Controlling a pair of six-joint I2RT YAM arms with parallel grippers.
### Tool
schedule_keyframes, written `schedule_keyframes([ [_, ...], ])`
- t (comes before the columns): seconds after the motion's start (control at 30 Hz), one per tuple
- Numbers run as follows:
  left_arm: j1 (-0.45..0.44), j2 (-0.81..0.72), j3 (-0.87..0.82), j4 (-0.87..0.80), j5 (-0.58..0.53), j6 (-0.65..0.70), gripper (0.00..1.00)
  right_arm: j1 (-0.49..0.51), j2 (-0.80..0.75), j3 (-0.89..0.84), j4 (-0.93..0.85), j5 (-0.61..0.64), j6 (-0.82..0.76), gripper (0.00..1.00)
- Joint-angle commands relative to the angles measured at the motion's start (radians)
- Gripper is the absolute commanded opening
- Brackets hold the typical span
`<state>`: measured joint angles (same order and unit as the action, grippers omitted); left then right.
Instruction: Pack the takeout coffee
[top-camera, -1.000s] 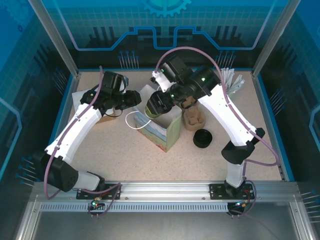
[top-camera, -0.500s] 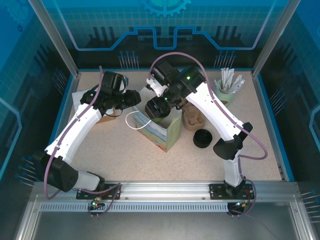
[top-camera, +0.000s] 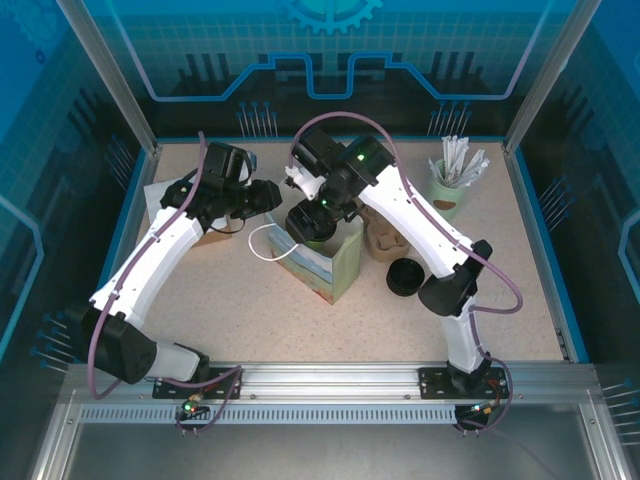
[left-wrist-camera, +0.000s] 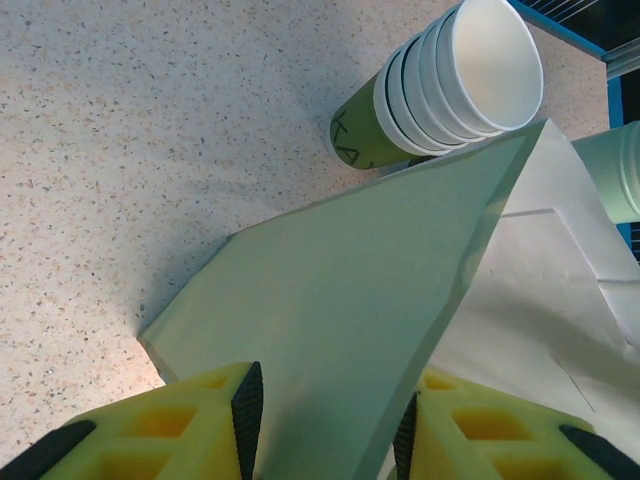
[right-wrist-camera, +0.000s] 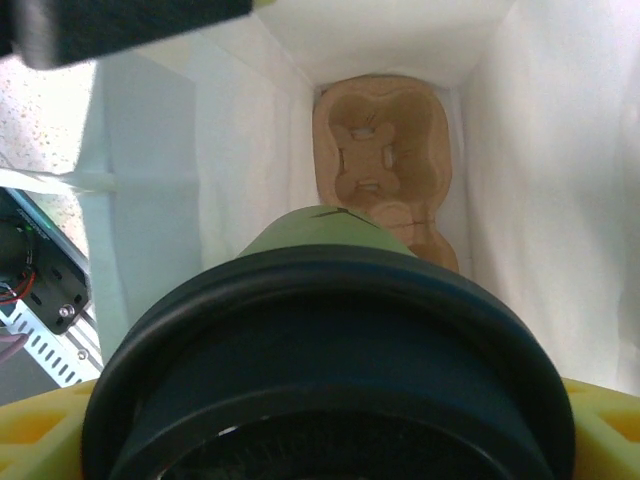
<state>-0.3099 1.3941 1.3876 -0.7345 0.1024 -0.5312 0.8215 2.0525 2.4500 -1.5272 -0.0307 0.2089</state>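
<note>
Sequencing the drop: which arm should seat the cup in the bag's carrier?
Right. The right gripper holds the lidded cup over the open bag, carrier below it. The left gripper is at the bag's wall, its fingers part open.

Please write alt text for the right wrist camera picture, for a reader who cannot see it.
A green coffee cup with a black lid, gripped between the yellow fingers of the right gripper, points down into an open white paper bag. A brown cardboard cup carrier lies at the bottom of the bag.
</note>
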Motion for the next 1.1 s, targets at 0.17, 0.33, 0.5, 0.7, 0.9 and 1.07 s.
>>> schedule_keyframes([
  [0.17, -0.005, 0.002, 0.001, -0.004, -0.024, 0.026, 0.41, -0.034, 0.018, 0.036, -0.086, 0.015, -0.027, 0.85],
  [0.33, -0.004, 0.006, -0.002, -0.003, -0.031, 0.030, 0.41, -0.051, 0.018, 0.035, -0.101, 0.010, -0.028, 0.86],
  [0.5, -0.003, 0.011, -0.006, -0.004, -0.040, 0.032, 0.41, -0.069, 0.003, 0.023, -0.076, -0.057, -0.023, 0.86],
  [0.7, -0.001, 0.009, -0.018, 0.001, -0.043, 0.033, 0.41, -0.088, -0.020, -0.017, -0.040, -0.101, -0.018, 0.86],
  [0.9, -0.001, 0.011, -0.019, 0.004, -0.043, 0.032, 0.41, -0.090, -0.005, -0.018, -0.061, -0.036, -0.037, 0.86],
  [1.07, 0.000, 0.016, -0.017, 0.006, -0.040, 0.034, 0.41, -0.086, 0.014, -0.016, -0.075, 0.002, -0.074, 0.86],
])
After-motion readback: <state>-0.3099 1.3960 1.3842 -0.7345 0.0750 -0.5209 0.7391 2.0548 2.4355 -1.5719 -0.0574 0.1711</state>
